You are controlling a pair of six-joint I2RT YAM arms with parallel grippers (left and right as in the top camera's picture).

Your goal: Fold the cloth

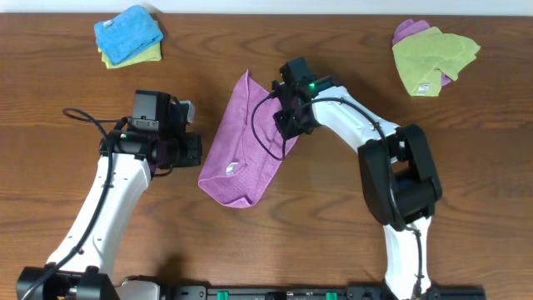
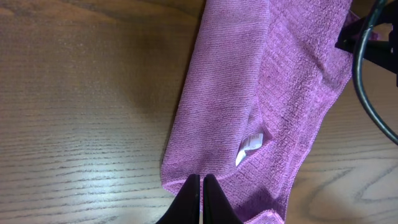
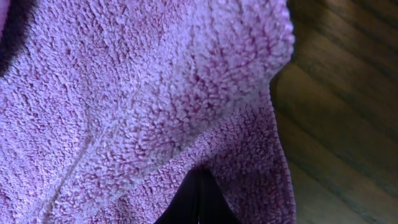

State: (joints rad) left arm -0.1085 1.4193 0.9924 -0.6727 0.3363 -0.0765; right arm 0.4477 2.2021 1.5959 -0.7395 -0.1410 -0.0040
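The purple cloth (image 1: pixel 241 142) lies folded into a long slanted strip at the table's middle, its white tag (image 1: pixel 231 169) near the lower end. In the left wrist view the cloth (image 2: pixel 267 81) fills the upper right, with the tag (image 2: pixel 249 146) just ahead of my left gripper (image 2: pixel 202 186). That gripper (image 1: pixel 196 150) is shut, its tips over the cloth's near edge with nothing between them. My right gripper (image 1: pixel 287 129) sits at the cloth's upper right edge. In the right wrist view it (image 3: pixel 199 177) is shut, tips buried in the cloth (image 3: pixel 143 93), a fold running diagonally past them.
A blue cloth (image 1: pixel 127 32) on a lime-green one (image 1: pixel 150 54) lies at the back left. At the back right, a lime-green cloth (image 1: pixel 433 54) covers another purple one (image 1: pixel 410 32). The right arm's black cable (image 2: pixel 367 81) loops over the cloth.
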